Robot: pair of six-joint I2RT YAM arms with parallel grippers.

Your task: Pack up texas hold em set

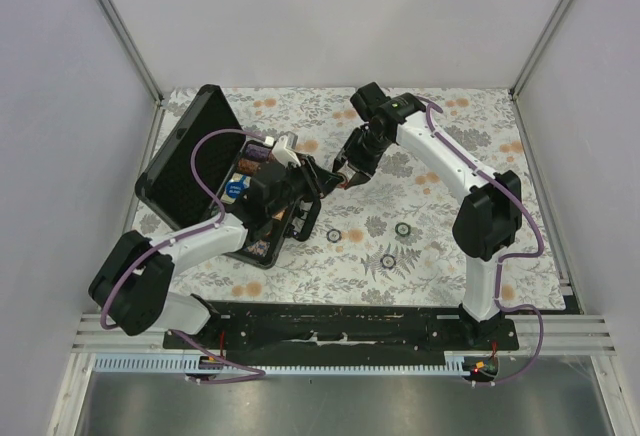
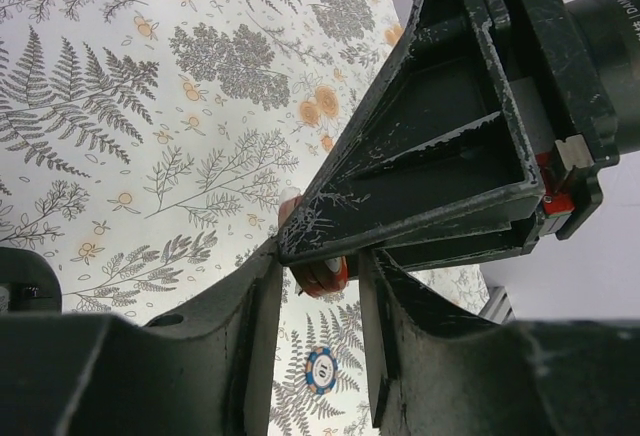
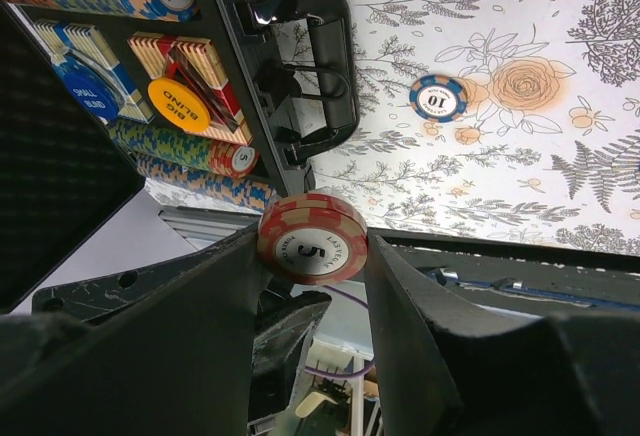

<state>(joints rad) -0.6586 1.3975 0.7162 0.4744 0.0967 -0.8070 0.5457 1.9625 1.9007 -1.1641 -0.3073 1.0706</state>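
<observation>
Above the counter [image 1: 450,166], the right claw [image 1: 348,174] pinches a short stack of red 5 chips [image 3: 313,239] by their rims, while the left claw [image 2: 320,264], jaws apart, straddles it, seemingly not yet touching. The open briefcase [image 1: 188,161] lies to the left of both, nearer the left arm. The right wrist view shows its chip rows [image 3: 175,143] plainly; the left's shows a blue 10 chip [image 2: 320,368] lying below.

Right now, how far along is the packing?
Done: rows of chips and blind buttons sit in the open case. In hand: the right gripper pinches a short stack of red chips, with the left gripper open around it, seemingly a handover. Left: three loose chips on the table, then closing the lid.
</observation>
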